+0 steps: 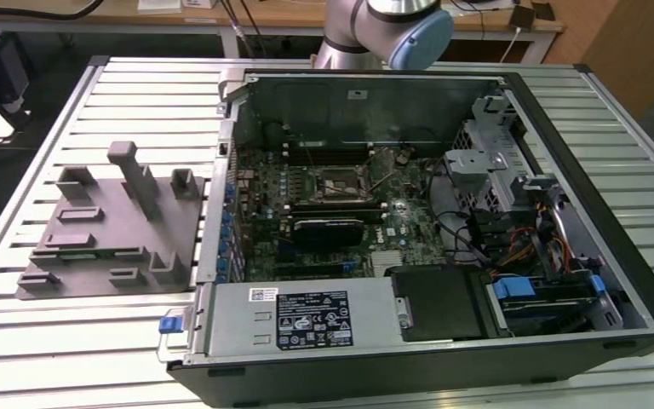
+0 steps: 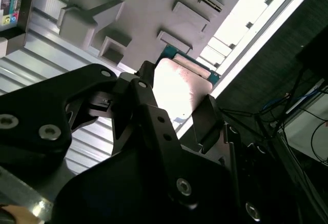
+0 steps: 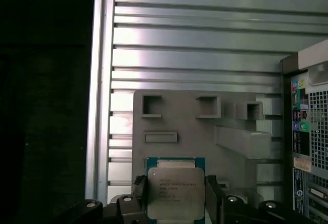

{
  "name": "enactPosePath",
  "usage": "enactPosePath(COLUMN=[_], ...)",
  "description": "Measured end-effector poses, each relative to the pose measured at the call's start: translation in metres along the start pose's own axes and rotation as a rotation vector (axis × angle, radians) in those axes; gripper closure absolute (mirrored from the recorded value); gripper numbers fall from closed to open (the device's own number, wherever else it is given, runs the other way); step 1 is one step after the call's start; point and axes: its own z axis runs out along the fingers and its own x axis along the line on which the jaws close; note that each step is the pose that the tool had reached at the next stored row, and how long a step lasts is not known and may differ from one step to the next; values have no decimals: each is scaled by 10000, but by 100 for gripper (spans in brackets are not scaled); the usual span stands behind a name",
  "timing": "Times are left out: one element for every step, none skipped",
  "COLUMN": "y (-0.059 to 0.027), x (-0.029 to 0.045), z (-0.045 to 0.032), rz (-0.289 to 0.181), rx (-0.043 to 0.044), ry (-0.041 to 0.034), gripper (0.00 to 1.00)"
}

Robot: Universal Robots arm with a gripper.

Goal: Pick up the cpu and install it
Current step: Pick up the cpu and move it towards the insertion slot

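Faint print on the cpu (image 3: pixel 175 193) and white labels (image 1: pixel 310 319) on the power supply (image 1: pixel 234 325), none legible

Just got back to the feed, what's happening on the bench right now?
In the first wrist view the arm's gripper is closed on the cpu, with a finger on either side of the chip. It holds the chip over the edge of the grey fixture tray on the slatted table, beside the open computer case. The chip is not yet in the motherboard socket seen in the exterior view.
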Motion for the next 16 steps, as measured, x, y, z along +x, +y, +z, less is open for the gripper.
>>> enactPosePath(y=[-1,-1,-1,-2,-2,-2,-2,-3,-3,-4,-4,-4,-4,-5,-5,-6], x=[-17,-40,-65,-91,-118,-149,-183,-220,-258,-296,-334,-376,-416,-457,-498,-540], z=[2,3,4,5,7,8,10,11,13,16,18,20,22,24,26,27], rz=[-1,-1,0,-1,-1,-1,-1,-1,-1,-1,0,0,-1,-1,-1,0], rx=[-1,-1,0,-1,-1,-1,-1,-1,-1,-1,-1,0,-1,-1,-1,0], ry=[-1,-1,0,0,-2,-1,-1,0,0,-1,-1,0,0,-1,0,1], gripper=[46,46,46,46,46,46,46,46,46,46,46,46,46,46,46,46])
